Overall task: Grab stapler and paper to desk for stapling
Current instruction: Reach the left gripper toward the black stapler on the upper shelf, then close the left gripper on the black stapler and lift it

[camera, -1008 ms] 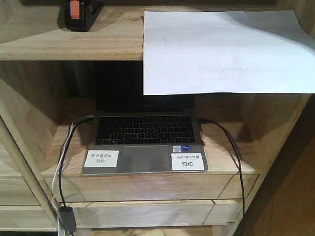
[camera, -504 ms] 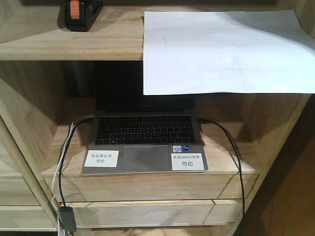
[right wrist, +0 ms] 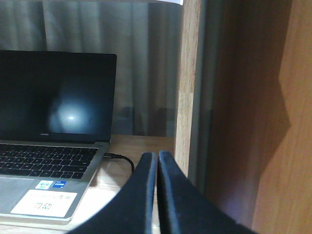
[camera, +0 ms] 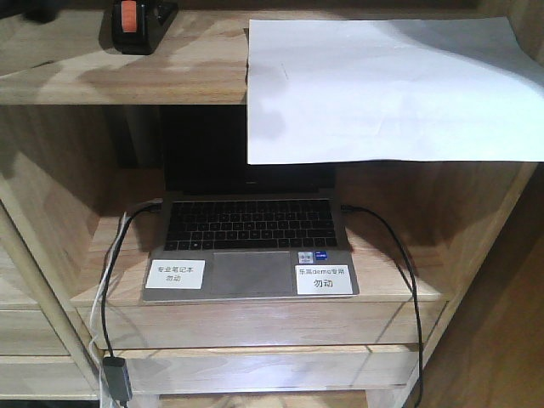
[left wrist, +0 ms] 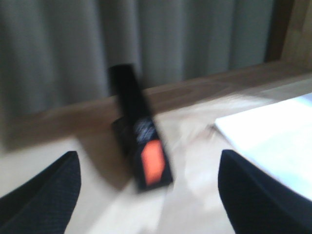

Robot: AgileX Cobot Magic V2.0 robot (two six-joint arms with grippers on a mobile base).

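Wooden shelving fills the front view: the stapler (camera: 136,24) lies on the upper shelf (camera: 102,81), left of the paper (camera: 382,85) overhanging its edge. In the blurred left wrist view the left hand (left wrist: 148,161) points at the stapler, fingers wide apart. In the right wrist view the right hand (right wrist: 157,165) sits low beside the laptop (right wrist: 48,161), fingers pressed together, empty.

A dark shape (camera: 36,8) pokes in top-left, near the stapler (camera: 136,25), and shadow now spills across the upper shelf (camera: 102,81)
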